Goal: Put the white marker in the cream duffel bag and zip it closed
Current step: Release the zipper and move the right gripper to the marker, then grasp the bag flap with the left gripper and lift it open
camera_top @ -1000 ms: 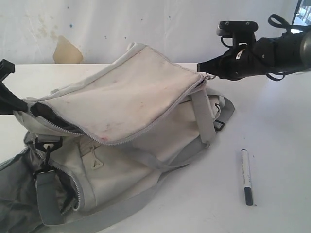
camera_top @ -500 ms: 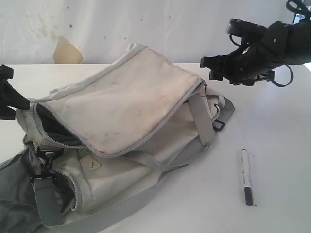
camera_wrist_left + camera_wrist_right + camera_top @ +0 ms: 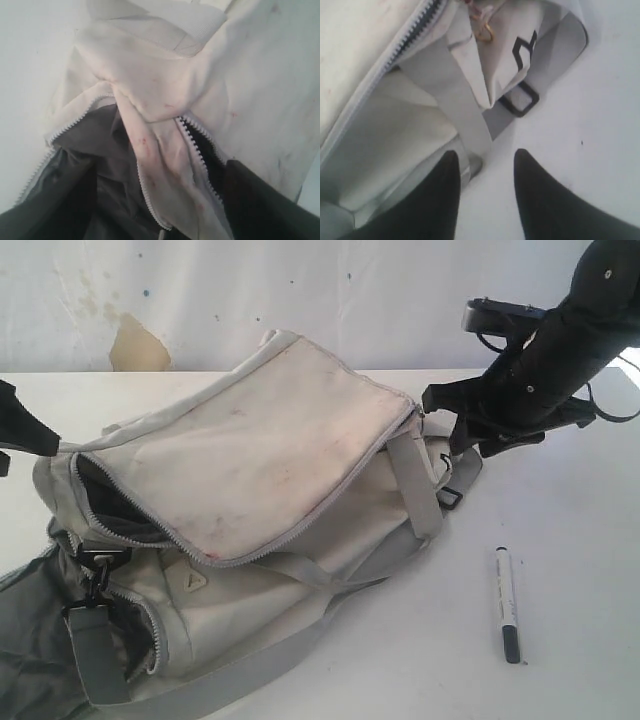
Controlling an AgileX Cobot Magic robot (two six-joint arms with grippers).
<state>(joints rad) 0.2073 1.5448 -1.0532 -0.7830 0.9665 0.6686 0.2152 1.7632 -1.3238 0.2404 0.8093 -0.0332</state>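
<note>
Right gripper [image 3: 485, 152] has let go of the cream duffel bag [image 3: 270, 440]; fingers parted, empty. Left gripper [image 3: 22, 435] likewise spread, holding nothing.

Bag [image 3: 270, 430]: cream, faint pink and grey stains across the flap. Zip [image 3: 200, 152]: pale grey teeth. Straps [image 3: 420, 490]: grey webbing. Buckle [image 3: 510, 109]: black. Lining [image 3: 30, 660]: dark grey. Marker [image 3: 507, 600]: white barrel, small dark print, black cap. Table [image 3: 580, 570]: plain white. Wall [image 3: 300, 290]: white, lightly flecked, one tan patch [image 3: 138, 345]. Right gripper [image 3: 485, 152]: black.
</note>
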